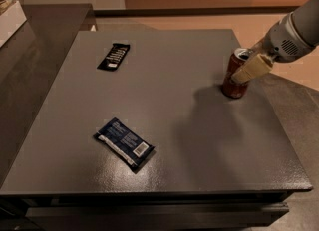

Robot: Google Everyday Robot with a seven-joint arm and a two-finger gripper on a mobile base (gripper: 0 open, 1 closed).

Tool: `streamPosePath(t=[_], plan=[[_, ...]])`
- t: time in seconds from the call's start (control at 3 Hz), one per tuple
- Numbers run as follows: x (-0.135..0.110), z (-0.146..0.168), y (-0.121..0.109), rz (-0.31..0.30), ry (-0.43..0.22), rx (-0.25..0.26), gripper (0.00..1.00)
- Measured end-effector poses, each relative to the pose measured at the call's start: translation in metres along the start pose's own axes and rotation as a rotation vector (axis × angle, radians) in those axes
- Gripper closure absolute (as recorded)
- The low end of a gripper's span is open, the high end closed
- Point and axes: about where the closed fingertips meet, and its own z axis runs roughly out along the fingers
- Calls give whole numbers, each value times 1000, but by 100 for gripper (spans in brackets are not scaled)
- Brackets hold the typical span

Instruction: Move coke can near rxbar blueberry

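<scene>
Gripper, closing, at the coke can near the right edge of the worktop; a firm mid-body hold, can kept upright, suits carriage toward the rxbar blueberry.

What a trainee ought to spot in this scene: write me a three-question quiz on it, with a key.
1. True or false: the coke can stands right next to the rxbar blueberry.
2. Where is the gripper? A) at the coke can, on the right side of the table; B) over the rxbar blueberry; C) off the table altogether.
3. Fill in: the black bar wrapper lies near the table's ____ left corner (near or far).

Key: 1 false, they are well apart, the can at the right and the bar at front left; 2 A; 3 far.
</scene>
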Motion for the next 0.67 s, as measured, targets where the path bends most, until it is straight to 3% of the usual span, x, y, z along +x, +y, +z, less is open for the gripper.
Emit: streamPosePath(t=[0.33,0.67], plan=[[-9,-4,18,-27,-22,-35,94],[-23,-12,40,-65,-48,-67,100]])
